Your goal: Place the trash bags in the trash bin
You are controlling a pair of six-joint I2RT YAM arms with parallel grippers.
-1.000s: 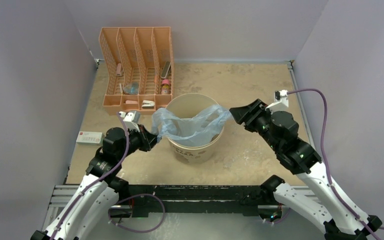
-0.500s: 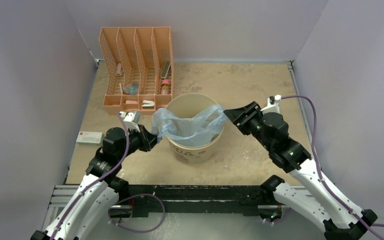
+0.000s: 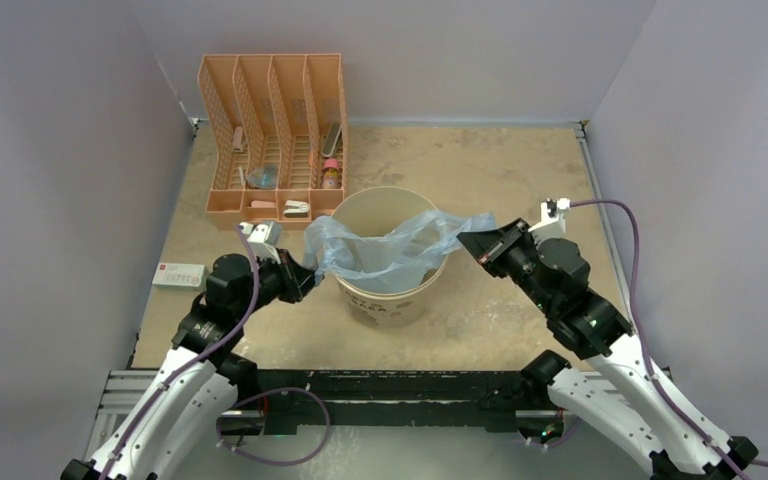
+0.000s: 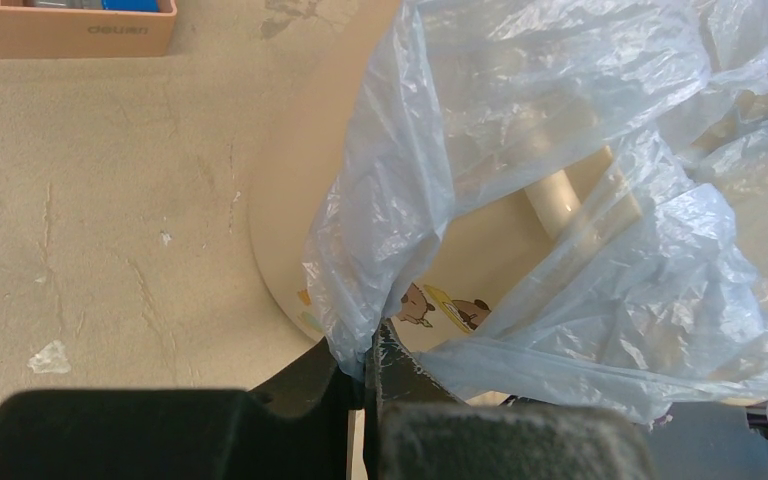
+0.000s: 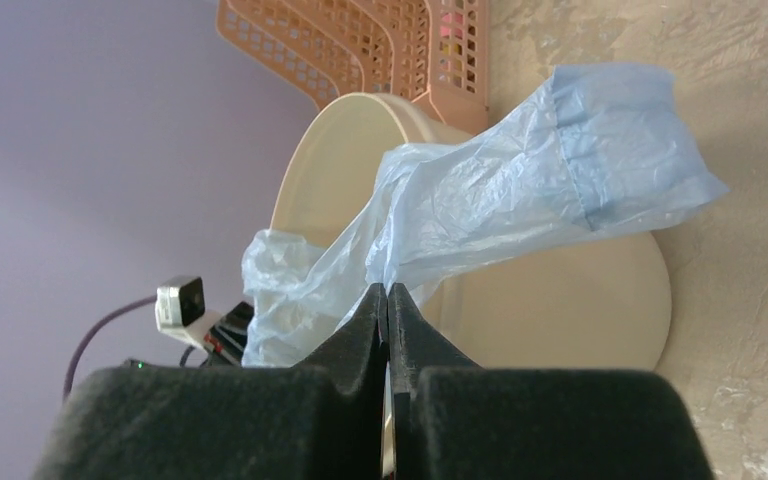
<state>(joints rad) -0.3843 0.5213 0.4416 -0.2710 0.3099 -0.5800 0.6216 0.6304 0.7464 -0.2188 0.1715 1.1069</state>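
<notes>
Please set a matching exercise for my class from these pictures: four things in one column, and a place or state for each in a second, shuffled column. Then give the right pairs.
Things
1. trash bag
2. trash bin
3. orange mesh file organizer
4. small white and red box

Places or states
A. at the far left corner of the table
B. lying flat near the table's left edge
C. draped across the rim, pinched in the shut jaws of the left gripper and the right gripper
D. standing upright mid-table, between the two grippers

Pairs: 1-C, 2-D, 3-A, 4-B
</notes>
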